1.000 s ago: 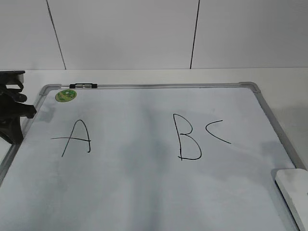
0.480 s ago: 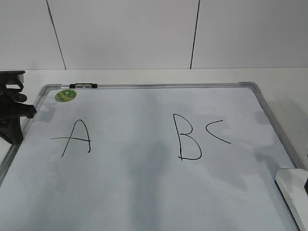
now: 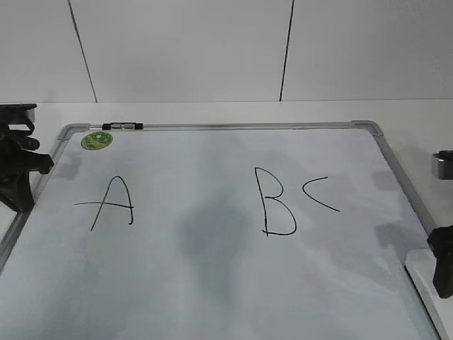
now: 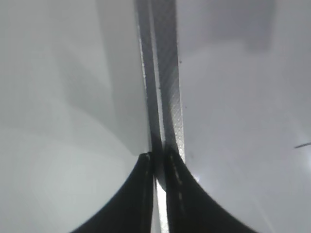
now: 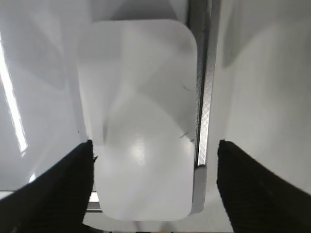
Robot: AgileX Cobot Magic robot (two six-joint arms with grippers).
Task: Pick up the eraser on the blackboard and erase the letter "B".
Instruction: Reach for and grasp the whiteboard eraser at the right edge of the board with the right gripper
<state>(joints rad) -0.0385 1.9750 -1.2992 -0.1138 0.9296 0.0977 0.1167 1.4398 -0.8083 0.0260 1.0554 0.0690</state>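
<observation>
The eraser [image 5: 138, 121] was seen lying flat at the board's [image 3: 212, 283] near right corner, against the frame, its long axis running away from the right tool [image 5: 154, 187] and straight between the fingers. That tool was held wide open and empty just above the eraser's near end, one finger [image 5: 53, 194] to each long side, so a straight descent was judged enough for a grasp across the short width. The B [image 3: 276, 203] was found untouched near the board's middle, left of the eraser, while the left tool [image 4: 159, 162], shut on nothing, was parked over the far left frame, well apart.
</observation>
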